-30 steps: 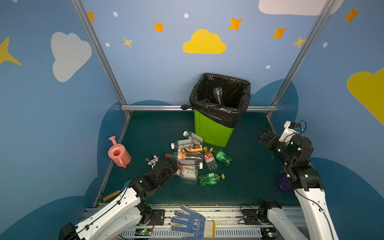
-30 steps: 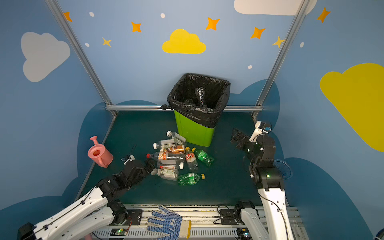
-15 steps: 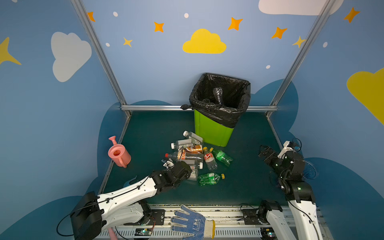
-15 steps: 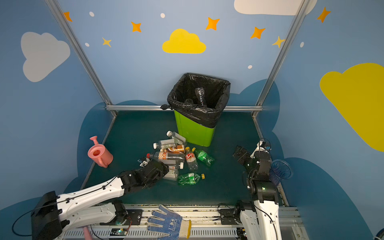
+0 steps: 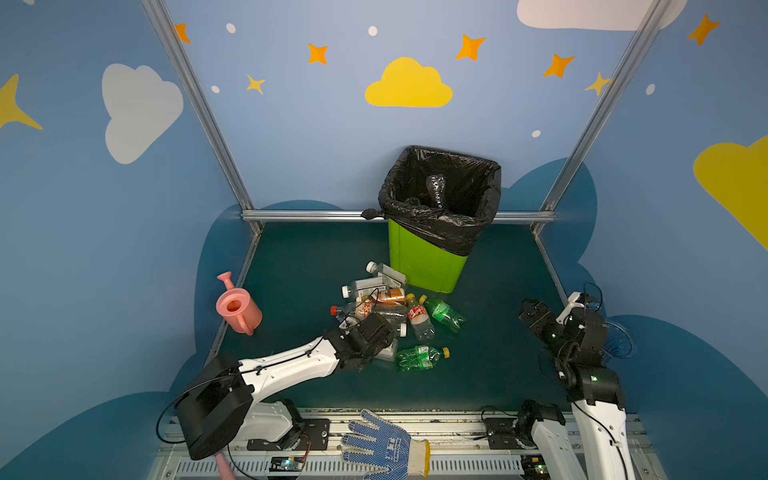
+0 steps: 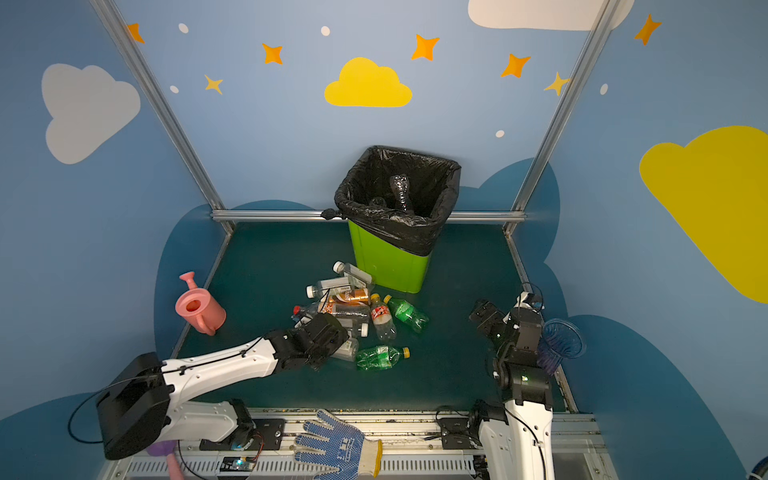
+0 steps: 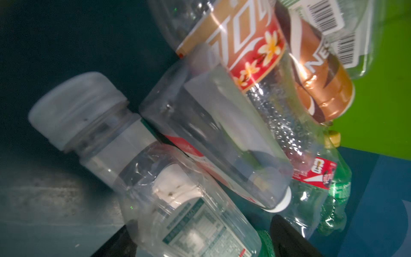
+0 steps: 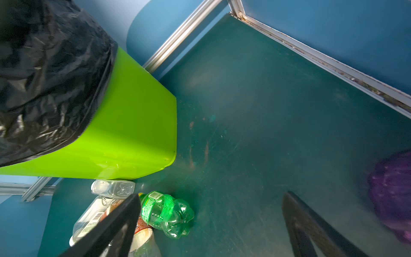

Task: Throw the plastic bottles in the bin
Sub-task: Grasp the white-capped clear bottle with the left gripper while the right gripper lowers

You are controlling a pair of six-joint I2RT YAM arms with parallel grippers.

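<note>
Top views, bin (image 5: 424,266): stands upright at the back, black-lined.
Change: the left arm has swept in over the plastic bottles (image 5: 386,307) heaped just before the bin, so the next pick is on!
Left gripper (image 7: 202,224): jaws wide, straddling the white-capped bottle (image 7: 155,178), no squeeze visible yet.
Right gripper (image 8: 211,194): pulled back, agape, empty.

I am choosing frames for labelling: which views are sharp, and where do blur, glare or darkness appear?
Both top views: sharp and evenly lit, the bright green plastic bin crisp. Left wrist view: dim and soft, the clear plastic bottle with the white cap smeared, glare on the orange-labelled bottle. Right wrist view: the small green plastic bottle sharp, the black fingers of the right tool blurred.
</note>
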